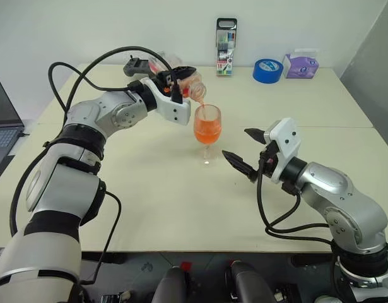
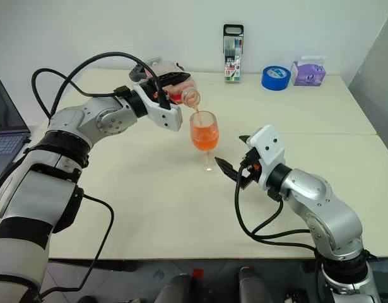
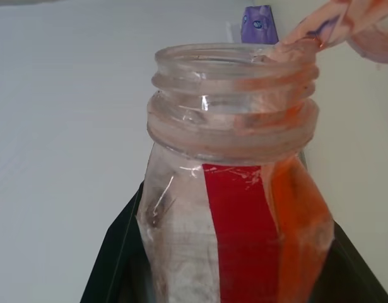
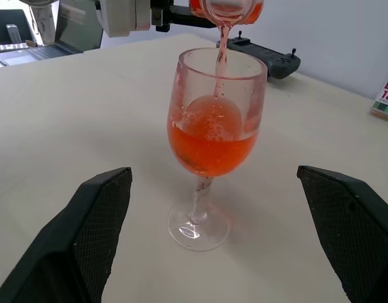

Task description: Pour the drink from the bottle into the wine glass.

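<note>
The left gripper (image 1: 175, 85) is clamped on the bottle (image 1: 192, 88), holding it tipped over so its uncapped mouth hangs just above the rim of the wine glass (image 1: 207, 126). A thin stream of the drink (image 4: 212, 142) runs from the mouth into the bowl, which is roughly half full of orange liquid with a little froth where the stream lands. In the left wrist view the bottle's threaded neck, its red strip (image 3: 238, 233) and an orange film along one side sit between the black fingers.

The glass stands upright on its round foot near the middle of the pale table (image 1: 149, 202). The right gripper (image 1: 244, 151) hovers low just to the right of the glass, its two black fingers spread wide, pointing toward the glass and clear of it, holding nothing.

At the far edge stand a marker pack (image 1: 226, 47), a roll of blue tape (image 1: 267, 70) and a purple tissue box (image 1: 300, 65). A laptop (image 1: 3, 120) sits at the left.
</note>
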